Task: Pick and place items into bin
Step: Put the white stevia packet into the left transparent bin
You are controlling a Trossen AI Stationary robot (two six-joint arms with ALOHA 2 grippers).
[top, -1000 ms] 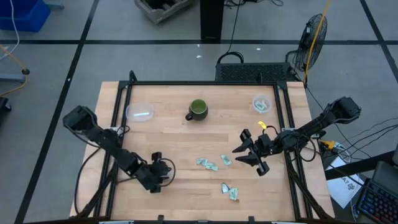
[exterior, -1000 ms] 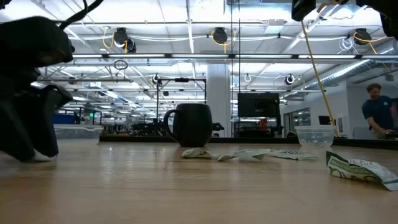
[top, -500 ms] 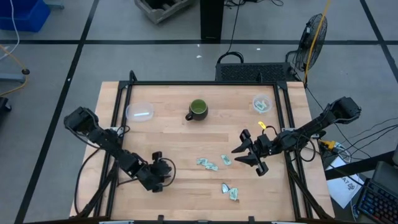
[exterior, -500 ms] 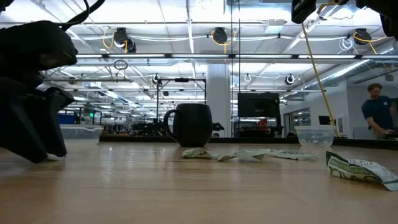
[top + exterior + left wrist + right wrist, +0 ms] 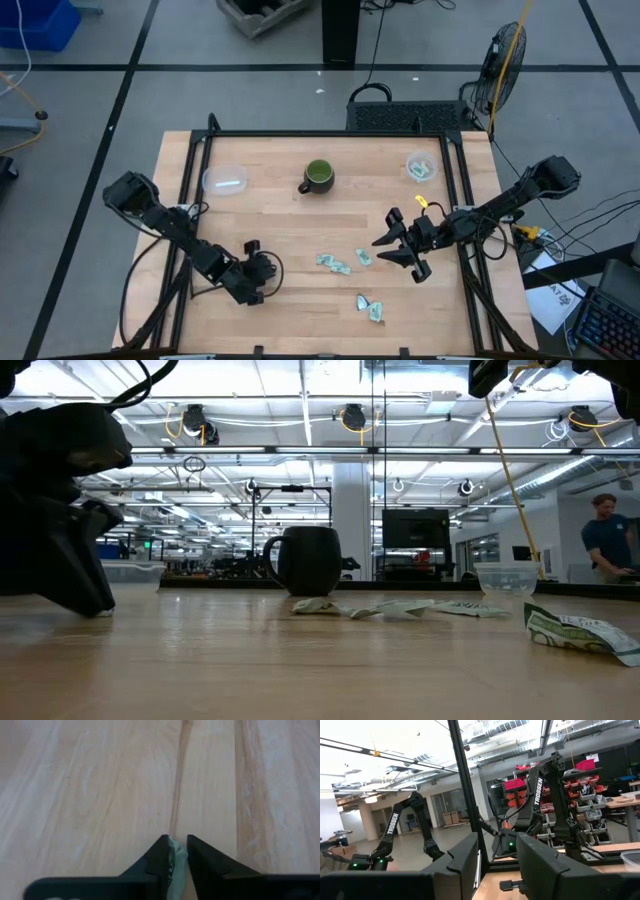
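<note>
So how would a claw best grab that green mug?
Probably from straight above, one finger inside the rim and one outside: the mug stands upright and open-topped. Its handle, sticking out toward the left arm's side, looks too narrow for an easy pinch.

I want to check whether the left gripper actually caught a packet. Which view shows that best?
The left wrist view: a pale green packet sits pinched between the left gripper's closed fingers. The high view shows the gripper low over the table, packet hidden. The low view gives a dark silhouette; the right wrist view misses it.
</note>
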